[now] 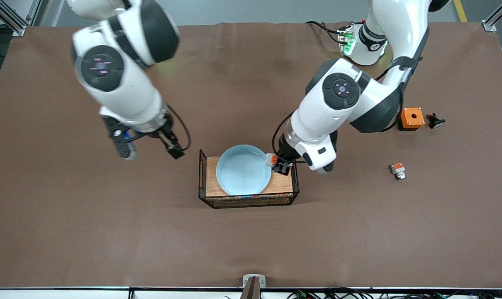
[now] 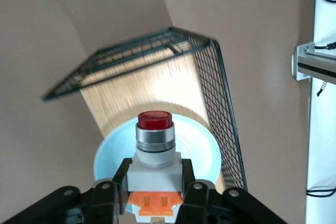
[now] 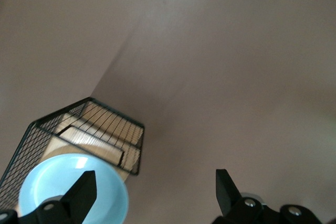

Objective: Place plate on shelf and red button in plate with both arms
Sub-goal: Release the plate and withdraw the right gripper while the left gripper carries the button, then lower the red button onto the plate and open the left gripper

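The plate (image 1: 243, 170) is already lying in the wire basket (image 1: 248, 202). Over its rim, the left gripper (image 1: 281, 166) is clamping the red button (image 2: 154, 141), awaiting release. The right gripper (image 1: 148, 146) is hanging open-jawed above the worktop (image 1: 251, 241).

Glossy white arm shells, black joint caps (pink marks), looped black cables, black jaws

The plate (image 1: 243, 170) — round, shallow, pale blue, with a raised rim — lies flat in a black wire basket (image 1: 248, 201) with a wooden floor, filling most of its width. The red button (image 2: 155, 153) — white body, orange block, silver collar, dark red cap — is clamped in the left claw (image 2: 152, 188), over the plate's rim at the left arm's end.
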You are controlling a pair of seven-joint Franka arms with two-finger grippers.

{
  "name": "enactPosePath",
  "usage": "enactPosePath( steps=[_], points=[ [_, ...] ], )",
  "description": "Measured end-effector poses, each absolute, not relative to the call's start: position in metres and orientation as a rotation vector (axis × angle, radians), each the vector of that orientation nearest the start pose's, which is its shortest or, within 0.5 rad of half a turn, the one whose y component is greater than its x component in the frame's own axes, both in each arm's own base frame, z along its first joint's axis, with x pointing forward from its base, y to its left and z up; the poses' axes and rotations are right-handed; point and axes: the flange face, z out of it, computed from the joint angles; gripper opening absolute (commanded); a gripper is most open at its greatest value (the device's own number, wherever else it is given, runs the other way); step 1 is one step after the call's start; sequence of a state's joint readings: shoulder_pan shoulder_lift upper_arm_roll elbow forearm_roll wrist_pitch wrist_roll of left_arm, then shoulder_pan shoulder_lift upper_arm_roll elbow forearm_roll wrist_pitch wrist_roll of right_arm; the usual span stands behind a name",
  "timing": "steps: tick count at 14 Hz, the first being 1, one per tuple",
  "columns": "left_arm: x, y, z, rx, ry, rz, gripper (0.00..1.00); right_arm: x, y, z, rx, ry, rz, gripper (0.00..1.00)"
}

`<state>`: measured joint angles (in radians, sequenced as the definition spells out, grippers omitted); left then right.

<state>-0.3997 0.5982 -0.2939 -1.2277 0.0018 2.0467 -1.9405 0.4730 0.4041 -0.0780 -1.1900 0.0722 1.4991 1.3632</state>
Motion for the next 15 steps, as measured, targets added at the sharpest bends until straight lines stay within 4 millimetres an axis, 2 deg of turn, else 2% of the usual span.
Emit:
enactPosePath(
  steps=[4,7,10,13,15],
  points=[
    [0.596,-0.47,0.442,-2.711,-2.157,0.127,0.35,0.622,0.17,0.567,-2.965,1.136,0.221,1.0],
    [0.594,-0.483,0.435,-2.749,-2.172,0.123,0.35,0.627,0.105,0.571,-3.008,0.953,0.252,1.0],
    [0.591,-0.495,0.42,-2.766,-2.172,0.131,0.35,0.629,0.056,0.567,-3.036,0.79,0.271,1.0],
    [0.589,-0.506,0.393,-2.768,-2.158,0.146,0.35,0.632,0.005,0.565,-3.051,0.641,0.276,1.0],
    [0.589,-0.509,0.377,-2.757,-2.149,0.156,0.35,0.632,-0.012,0.562,-3.073,0.589,0.278,1.0]
  ],
)
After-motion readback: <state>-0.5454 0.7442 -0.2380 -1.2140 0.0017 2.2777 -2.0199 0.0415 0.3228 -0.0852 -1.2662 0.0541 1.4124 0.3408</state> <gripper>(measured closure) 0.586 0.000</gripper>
